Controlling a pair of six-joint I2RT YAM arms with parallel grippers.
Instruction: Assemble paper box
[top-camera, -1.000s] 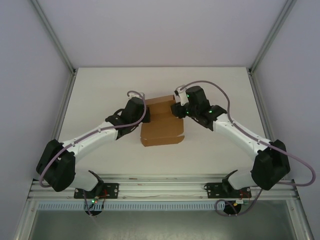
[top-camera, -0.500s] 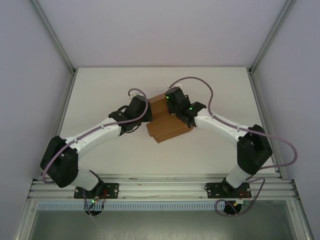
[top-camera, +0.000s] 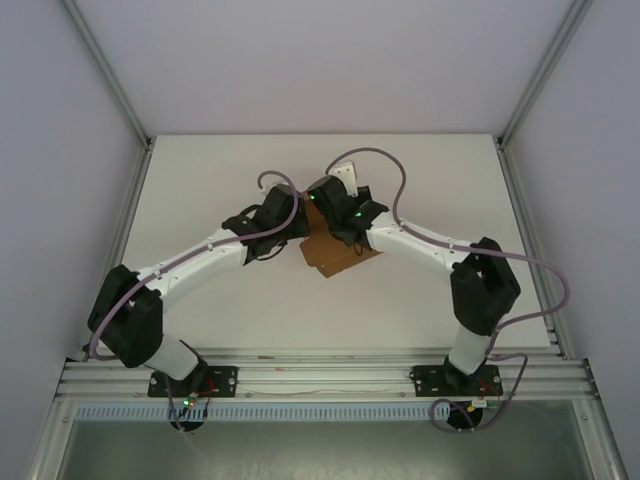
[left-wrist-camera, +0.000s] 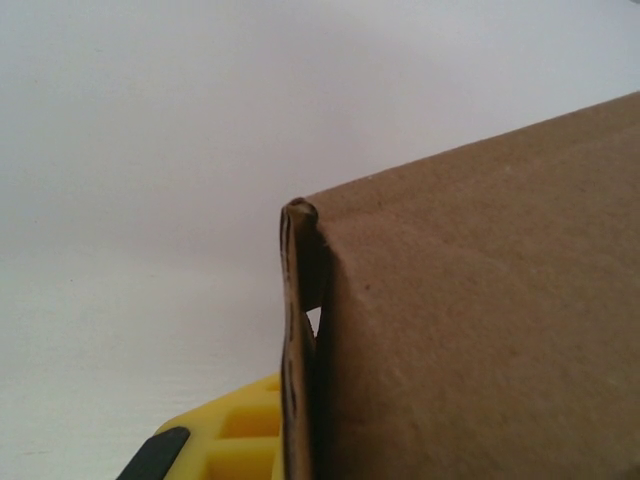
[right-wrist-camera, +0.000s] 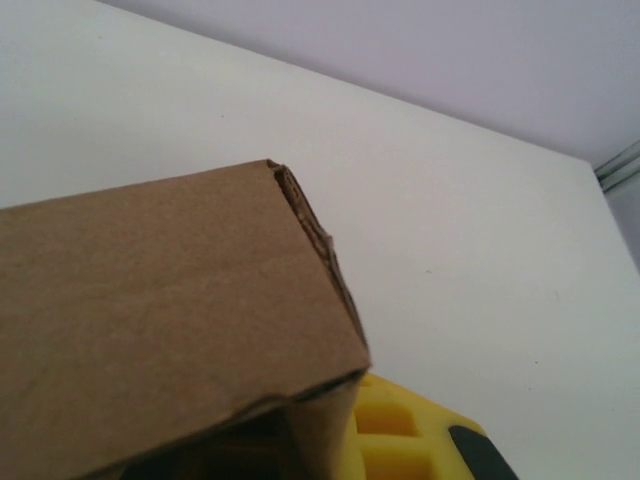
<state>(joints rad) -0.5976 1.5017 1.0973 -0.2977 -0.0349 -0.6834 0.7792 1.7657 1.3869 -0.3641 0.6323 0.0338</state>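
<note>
Left claw (top-camera: 298, 226) and right claw (top-camera: 328, 214) met over the middle of the table (top-camera: 200, 180), tips turned toward each other, with the paper box (top-camera: 336, 258) between and beneath them. Seen from overhead, the black wrists covered the box's far part. Only its near part showed, a brown cardboard wedge poking out toward the arm bases, just below the right claw and to the right of the left claw.

From the left wrist, one yellow finger (left-wrist-camera: 235, 440) sat at the bottom of the view, right against a raw cardboard edge of the box (left-wrist-camera: 480, 330). That edge stood upright just beside the finger, and a plain brown panel ran away from it to the right. The other finger was hidden behind the panel, so it could not be told whether the left claw was clamped on the cardboard or only set against it.

From the right wrist, a yellow finger (right-wrist-camera: 405, 440) showed at the lower right, tucked under a corner of the box (right-wrist-camera: 170, 300). A brown panel lay over the claw's left side and left the other finger only dimly visible in its shadow, but this claw gripped the box.

Beyond both claws lay white table, then a pale lilac wall (top-camera: 320, 60).
</note>
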